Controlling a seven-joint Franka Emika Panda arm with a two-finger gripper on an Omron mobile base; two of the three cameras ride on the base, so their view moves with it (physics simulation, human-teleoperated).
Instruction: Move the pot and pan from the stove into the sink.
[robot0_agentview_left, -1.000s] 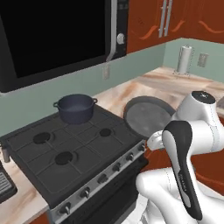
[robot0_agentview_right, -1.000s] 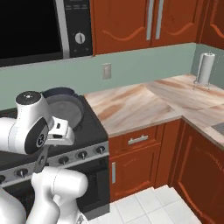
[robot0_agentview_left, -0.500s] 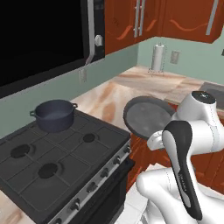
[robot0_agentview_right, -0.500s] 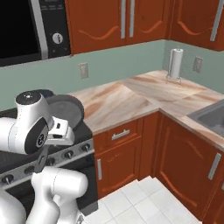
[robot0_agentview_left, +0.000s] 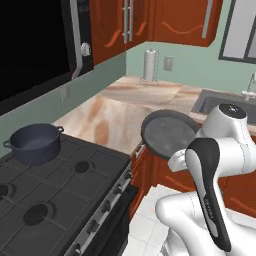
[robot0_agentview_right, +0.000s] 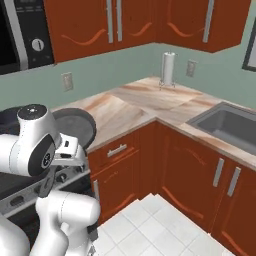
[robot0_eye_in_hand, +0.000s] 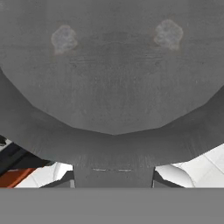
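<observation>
Pan (robot0_agentview_left: 168, 133) carried off the stove (robot0_agentview_left: 55, 195), tipped up steeply, over the counter edge (robot0_agentview_left: 115, 117) just right of the cooktop; you see its speckled grey inside (robot0_eye_in_hand: 113, 74) close up in the hand view. Gripper (robot0_eye_in_hand: 113, 177) closed tight on the pan's handle stub at the near rim. Pot (robot0_agentview_left: 34, 144) rests on the far right burner. Sink (robot0_agentview_right: 225, 127) lies well apart to the right, past the corner. You can read no lettering or brand anywhere.
</observation>
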